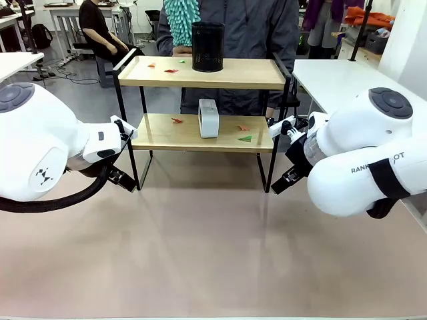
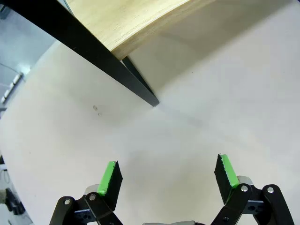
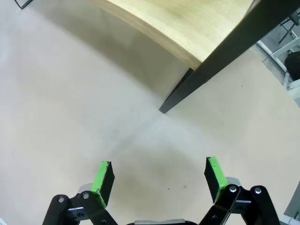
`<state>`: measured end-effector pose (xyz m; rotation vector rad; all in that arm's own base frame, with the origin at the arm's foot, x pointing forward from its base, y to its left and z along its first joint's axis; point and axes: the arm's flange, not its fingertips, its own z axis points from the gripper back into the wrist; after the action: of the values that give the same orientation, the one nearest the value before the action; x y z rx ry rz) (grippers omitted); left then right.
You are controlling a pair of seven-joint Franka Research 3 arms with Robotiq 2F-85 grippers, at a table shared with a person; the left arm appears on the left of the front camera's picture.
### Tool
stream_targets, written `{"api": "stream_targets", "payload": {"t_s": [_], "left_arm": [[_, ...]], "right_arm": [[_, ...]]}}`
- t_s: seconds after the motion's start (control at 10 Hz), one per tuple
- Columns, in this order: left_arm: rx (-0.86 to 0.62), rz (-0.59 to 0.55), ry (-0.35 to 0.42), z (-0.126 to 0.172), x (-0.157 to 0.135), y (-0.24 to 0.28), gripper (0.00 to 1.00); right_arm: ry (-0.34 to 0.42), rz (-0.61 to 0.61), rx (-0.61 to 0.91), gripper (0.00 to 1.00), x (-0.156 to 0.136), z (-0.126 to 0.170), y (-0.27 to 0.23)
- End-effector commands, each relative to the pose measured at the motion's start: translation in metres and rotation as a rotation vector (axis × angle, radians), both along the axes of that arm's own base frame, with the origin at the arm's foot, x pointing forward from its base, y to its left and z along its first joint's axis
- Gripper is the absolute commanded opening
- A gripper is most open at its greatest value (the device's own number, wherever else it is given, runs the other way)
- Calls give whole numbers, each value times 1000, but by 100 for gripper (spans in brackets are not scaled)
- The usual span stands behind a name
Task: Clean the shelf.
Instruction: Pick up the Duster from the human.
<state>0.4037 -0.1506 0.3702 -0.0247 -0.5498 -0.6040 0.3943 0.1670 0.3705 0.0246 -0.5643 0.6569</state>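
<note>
The shelf [image 1: 207, 79] stands at the table's far side, two light wooden boards in a black frame. Its top board carries a black mesh cup [image 1: 208, 47] and small red and orange paper scraps [image 1: 171, 70]. On the lower board are a white box [image 1: 209, 118] and more scraps [image 1: 245, 139]. My left gripper [image 2: 168, 176] is open and empty above the table, just short of the shelf's front left leg [image 2: 140, 86]. My right gripper [image 3: 159, 176] is likewise open and empty near the front right leg [image 3: 180, 93].
A person [image 1: 253, 27] stands behind the shelf holding a teal fluffy duster [image 1: 181, 20]. My two white arms [image 1: 40, 147] [image 1: 360, 160] flank the shelf. The pinkish table [image 1: 207, 247] stretches toward me in front of it. White tables stand at both sides.
</note>
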Motion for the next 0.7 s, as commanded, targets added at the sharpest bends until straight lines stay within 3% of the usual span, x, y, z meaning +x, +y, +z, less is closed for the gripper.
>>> {"api": "stream_targets", "payload": {"t_s": [0.0,0.4,0.5,0.6], "left_arm": [[0,-1,0,0,0,0,100],[0,0,0,0,0,0,100],[-26,-119,167,24,-15,4,100],[-41,-231,284,52,-37,16,100]], "right_arm": [[0,-1,1,100,0,0,0],[0,0,0,100,0,0,0],[169,47,-28,100,-11,23,-8],[264,68,3,100,-27,55,-24]]}}
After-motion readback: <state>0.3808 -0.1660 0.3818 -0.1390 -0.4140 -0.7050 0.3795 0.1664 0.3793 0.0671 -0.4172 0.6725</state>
